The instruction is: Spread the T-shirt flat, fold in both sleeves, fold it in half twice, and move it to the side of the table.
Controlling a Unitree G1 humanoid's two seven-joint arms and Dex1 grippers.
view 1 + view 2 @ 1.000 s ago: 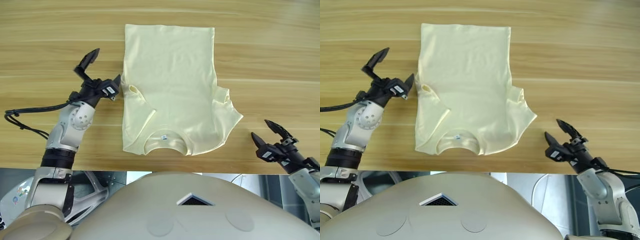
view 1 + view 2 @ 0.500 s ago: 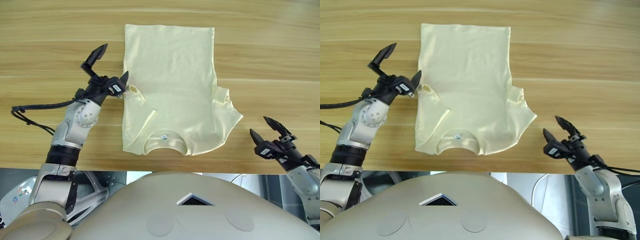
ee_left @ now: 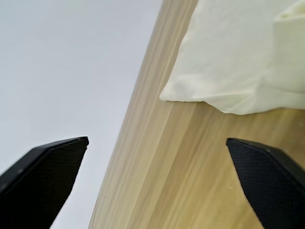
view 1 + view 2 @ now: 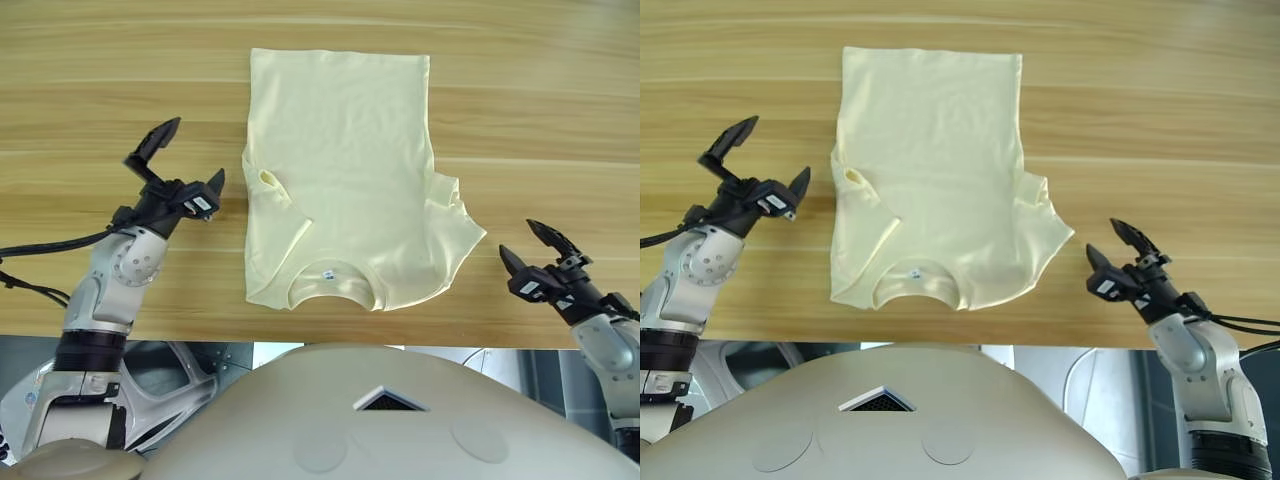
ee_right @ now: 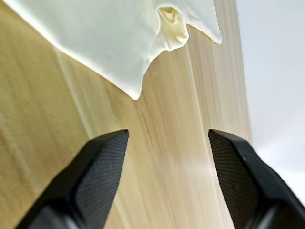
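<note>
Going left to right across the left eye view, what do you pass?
Left gripper, open, over the wooden table → pale yellow T-shirt lying on the table → right gripper, open, at the table's near edge.

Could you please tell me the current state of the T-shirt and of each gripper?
T-shirt: lying on the table, collar toward the robot; sleeve on the robot's left folded in, right side rumpled and sticking out; not yet folded in half.
Left gripper: open, empty, left of the shirt, apart from it.
Right gripper: open, empty, right of the shirt, near the table's front edge.
</note>
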